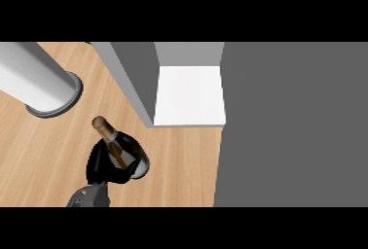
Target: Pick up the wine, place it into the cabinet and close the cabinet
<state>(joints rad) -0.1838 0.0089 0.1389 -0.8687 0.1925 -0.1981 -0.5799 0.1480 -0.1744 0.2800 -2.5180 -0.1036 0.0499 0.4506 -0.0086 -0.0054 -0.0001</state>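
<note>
left hand (101,165) curled round wine bottle (123,148) near open cabinet (188,97).

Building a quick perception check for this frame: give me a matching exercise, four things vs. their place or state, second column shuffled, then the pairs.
Things:
1. dark glass wine bottle with gold-foil neck
2. grey cylindrical metal post with flanged base
3. white cabinet shelf
4. black left hand

Place or state:
A. curled round the bottle
B. upper left on the wooden counter
C. tilted, neck toward upper left
D. inside the open cabinet, nothing on it

Pairs: 1-C, 2-B, 3-D, 4-A
</note>
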